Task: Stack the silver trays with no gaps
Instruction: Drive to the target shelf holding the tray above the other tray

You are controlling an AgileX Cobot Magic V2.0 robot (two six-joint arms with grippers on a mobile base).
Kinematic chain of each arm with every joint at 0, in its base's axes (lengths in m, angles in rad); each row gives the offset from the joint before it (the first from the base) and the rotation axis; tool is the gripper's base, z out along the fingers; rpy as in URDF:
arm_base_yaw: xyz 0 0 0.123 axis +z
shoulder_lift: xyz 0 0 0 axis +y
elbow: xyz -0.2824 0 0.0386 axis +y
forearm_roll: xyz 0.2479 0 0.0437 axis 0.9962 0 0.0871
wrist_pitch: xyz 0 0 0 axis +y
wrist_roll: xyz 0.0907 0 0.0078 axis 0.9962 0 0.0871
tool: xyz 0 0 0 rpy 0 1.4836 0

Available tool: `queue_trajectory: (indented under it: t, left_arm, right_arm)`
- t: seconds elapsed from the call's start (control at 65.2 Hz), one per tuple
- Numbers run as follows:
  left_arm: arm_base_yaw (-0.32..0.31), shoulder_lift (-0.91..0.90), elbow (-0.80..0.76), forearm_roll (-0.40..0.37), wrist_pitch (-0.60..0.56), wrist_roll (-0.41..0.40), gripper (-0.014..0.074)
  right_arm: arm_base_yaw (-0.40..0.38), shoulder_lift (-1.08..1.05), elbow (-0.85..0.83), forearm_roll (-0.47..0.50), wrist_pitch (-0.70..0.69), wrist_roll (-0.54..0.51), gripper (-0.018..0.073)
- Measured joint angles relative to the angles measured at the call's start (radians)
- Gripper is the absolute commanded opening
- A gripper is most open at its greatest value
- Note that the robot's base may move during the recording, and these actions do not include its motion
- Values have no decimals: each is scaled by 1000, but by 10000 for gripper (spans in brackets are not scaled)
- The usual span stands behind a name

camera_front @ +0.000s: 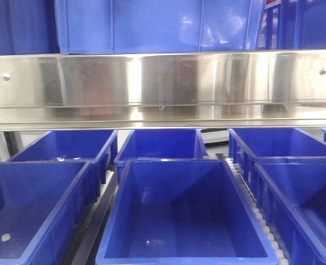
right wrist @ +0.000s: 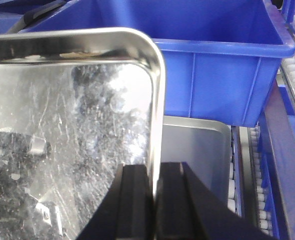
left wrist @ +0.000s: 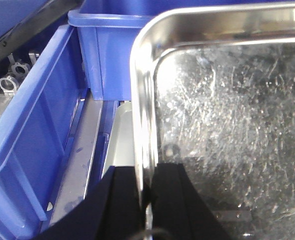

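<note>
Blue bins [right wrist: 222,85] ahead — bare tray [right wrist: 197,150] below

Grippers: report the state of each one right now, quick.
Left gripper: jaws closed on the rim of the silver tray.
Right gripper: jaws closed on the silver tray's rim.

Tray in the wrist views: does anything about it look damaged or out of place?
The tray is covered in fine scratches: worn, not broken. The left tool and right tool pinch opposite rims, holding it above a second tray, not yet nested. Nothing spilled.
</note>
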Motion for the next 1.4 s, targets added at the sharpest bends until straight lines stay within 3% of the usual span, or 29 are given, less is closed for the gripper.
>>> queue_trajectory:
  t: [0.782,1.197,1.396]
  left_arm:
    - [0,0,0,0,0,0,-17]
    - [0,7,0,-19,-18,12,-17]
    - [63,37,0,-88,-46,37,-17]
  right_arm:
    - [0,0,0,-1,0,0,-15]
    - [-22,51,0,9,87,0,-15]
    - [-24,88,0,3,76,0,-15]
